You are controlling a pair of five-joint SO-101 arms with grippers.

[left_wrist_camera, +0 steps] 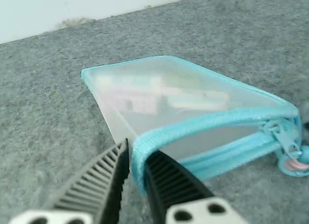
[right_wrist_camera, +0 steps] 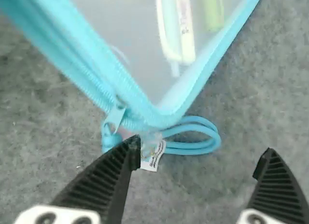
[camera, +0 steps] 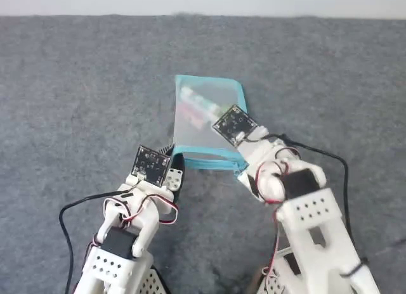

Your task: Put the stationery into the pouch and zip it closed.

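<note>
Grey felt-like cloth covers the desk (camera: 76, 85), with a pale wall along its far edge. On it, between the two arms, lies the see-through pouch (camera: 206, 120) with blue trim, and the stationery (left_wrist_camera: 159, 96) already sits inside as pale pens and bars. The zip slider (right_wrist_camera: 115, 119) rests at the corner next to the blue loop (right_wrist_camera: 193, 137), and the zip still gapes between it and the left gripper, so I judge the zipping step to be still ahead.

The left gripper (left_wrist_camera: 136, 154) has its fingers pinched on the pouch's zip edge at the opposite corner, anchoring it. The right gripper (right_wrist_camera: 201, 147) hangs just above the slider corner with fingers spread wide, holding nothing, one tip just beside the small white tag (right_wrist_camera: 153, 156).

The next move calls for closing those fingers on the pull and drawing it toward the left arm's hold. Meanwhile the left should keep holding.
</note>
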